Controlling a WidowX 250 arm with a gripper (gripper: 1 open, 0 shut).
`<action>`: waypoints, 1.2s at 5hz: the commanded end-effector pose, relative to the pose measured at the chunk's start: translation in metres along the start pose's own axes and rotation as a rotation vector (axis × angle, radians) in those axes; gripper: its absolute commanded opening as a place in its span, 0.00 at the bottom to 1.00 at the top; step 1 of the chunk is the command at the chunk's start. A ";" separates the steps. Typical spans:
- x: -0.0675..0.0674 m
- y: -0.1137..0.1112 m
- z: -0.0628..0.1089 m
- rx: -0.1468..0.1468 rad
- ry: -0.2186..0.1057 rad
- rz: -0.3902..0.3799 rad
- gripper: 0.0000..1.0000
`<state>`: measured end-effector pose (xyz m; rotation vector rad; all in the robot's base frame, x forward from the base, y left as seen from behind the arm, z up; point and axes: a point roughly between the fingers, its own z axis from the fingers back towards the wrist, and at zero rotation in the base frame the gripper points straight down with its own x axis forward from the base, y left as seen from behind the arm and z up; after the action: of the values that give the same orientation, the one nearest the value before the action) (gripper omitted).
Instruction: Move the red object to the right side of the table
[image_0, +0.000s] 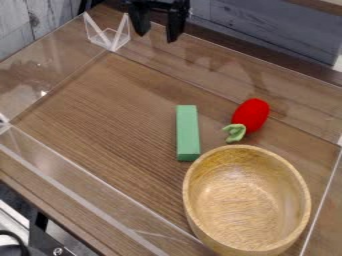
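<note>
The red object (249, 114), a small rounded toy fruit with a green leafy stem at its lower end, lies on the wood-grain table (107, 110) toward the right, just above the bowl. My gripper (155, 31) hangs at the top of the view, well up and left of the fruit. Its two dark fingers point down and stand open with nothing between them.
A green rectangular block (187, 132) lies left of the fruit. A round wooden bowl (246, 200) fills the lower right. Low clear acrylic walls (54, 165) edge the tabletop, and a clear folded piece (107, 34) stands at the back left.
</note>
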<state>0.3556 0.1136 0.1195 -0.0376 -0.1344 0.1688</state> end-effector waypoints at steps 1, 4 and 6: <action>0.004 0.002 0.031 0.028 -0.082 0.045 1.00; -0.001 -0.004 0.017 0.067 -0.079 0.158 0.00; 0.001 0.017 0.010 0.087 -0.058 0.195 1.00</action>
<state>0.3488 0.1252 0.1083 0.0251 -0.1194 0.3625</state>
